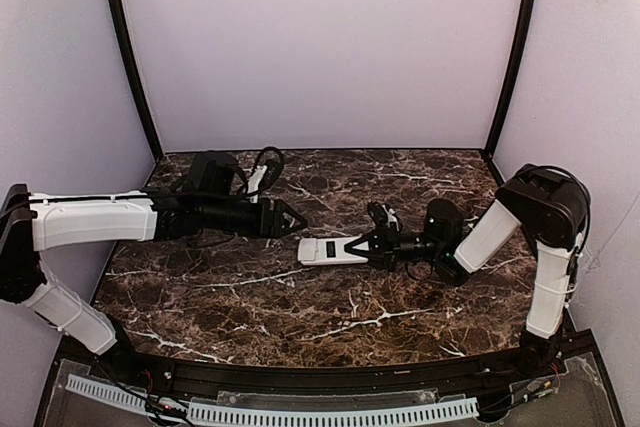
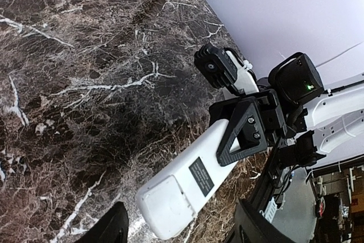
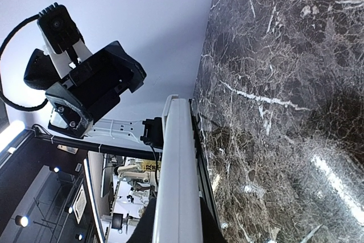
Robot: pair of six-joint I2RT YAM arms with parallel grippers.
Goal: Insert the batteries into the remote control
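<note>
- The remote control [image 1: 325, 251] is found near the middle of the table [image 1: 250, 297], with its plain white back turned up. It is judged to be held a little clear of the marble, though this cannot be confirmed.
- The right gripper [image 1: 365, 245] is seen clamped narrowly on the remote's right-hand end, with one finger laid across the white back, so that end is taken.
- The remote's long axis is laid roughly left to right across the table, and its free end is pointed toward the left arm.
- The left gripper [image 1: 291, 217] is held with its jaws apart and nothing between them. It is placed just beside the free end, slightly farther from the arm bases than the remote.
- In the left wrist view, the free end is seen straight ahead of the claw, between the lines of the two spread fingers [image 2: 111, 226], with a gap on each side.
- An outlined panel [image 2: 164, 197] at the free end, next to a dark rectangle [image 2: 202, 174], is judged to be the battery cover, and it is seen closed.
- The left arm is therefore judged the nearer one for work on that end, and a short approach along the remote's own length is called for.
- No batteries are made out in any view, so where they lie cannot be told.
</note>
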